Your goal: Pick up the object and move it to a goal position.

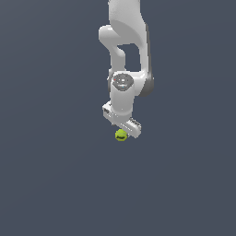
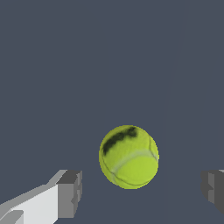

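Note:
The object is a small yellow-green ball point(image 1: 120, 135) with a dark mark on it. In the exterior view it sits right under the white gripper point(image 1: 123, 131), which hangs from the arm and partly covers it. In the wrist view the ball point(image 2: 129, 156) lies between the two grey fingertips, one point(image 2: 70, 192) on one side and the other point(image 2: 213, 189) on the far side. Both pads stand apart from the ball, with a gap on each side. The gripper point(image 2: 141, 191) is open and holds nothing.
A plain dark grey surface point(image 1: 55, 175) fills both views. The white arm point(image 1: 126, 50) rises from the gripper toward the top of the exterior view. Nothing else shows.

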You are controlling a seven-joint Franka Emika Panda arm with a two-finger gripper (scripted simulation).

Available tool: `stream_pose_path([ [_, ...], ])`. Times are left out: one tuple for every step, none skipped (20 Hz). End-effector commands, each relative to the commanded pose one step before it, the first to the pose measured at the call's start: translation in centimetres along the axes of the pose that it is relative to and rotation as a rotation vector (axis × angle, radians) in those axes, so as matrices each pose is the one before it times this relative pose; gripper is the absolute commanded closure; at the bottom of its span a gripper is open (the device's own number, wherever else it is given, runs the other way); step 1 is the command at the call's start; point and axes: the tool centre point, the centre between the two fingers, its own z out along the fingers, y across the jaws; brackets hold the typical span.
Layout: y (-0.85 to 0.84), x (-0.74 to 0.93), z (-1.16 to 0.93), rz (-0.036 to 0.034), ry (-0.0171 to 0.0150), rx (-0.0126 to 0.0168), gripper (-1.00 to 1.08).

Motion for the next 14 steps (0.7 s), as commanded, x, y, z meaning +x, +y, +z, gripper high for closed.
stream_pose_path([
  [-0.051, -0.125, 0.191, 0.03161, 0.00298, 0.00291, -0.92],
  [-0.013, -0.040, 0.057, 0.00878, 0.00076, 0.00077, -0.92],
  [-0.012, -0.035, 0.048, 0.00741, 0.00064, 0.00065, -0.92],
  [-0.010, -0.029, 0.039, 0.00605, 0.00052, 0.00054, -0.92],
  [-0.006, -0.021, 0.030, 0.00475, 0.00041, 0.00042, -0.92],
  [-0.005, -0.016, 0.022, 0.00336, 0.00029, 0.00030, -0.92],
  [-0.001, -0.008, 0.013, 0.00206, 0.00018, 0.00018, -0.92],
  [0.000, -0.003, 0.004, 0.00069, 0.00006, 0.00006, -0.92],
  [0.001, 0.005, -0.017, -0.00457, -0.00055, -0.00053, -0.92],
  [-0.001, -0.002, 0.034, 0.00000, 0.00000, 0.00000, -0.92],
  [-0.002, -0.006, 0.102, 0.00000, 0.00000, 0.00000, -0.92],
  [-0.003, -0.010, 0.169, 0.00000, 0.00000, 0.00000, -0.92],
  [0.024, 0.013, 0.231, 0.00068, 0.00007, 0.00006, -0.92],
  [-0.005, -0.019, 0.303, 0.00000, 0.00000, 0.00000, -0.92],
])
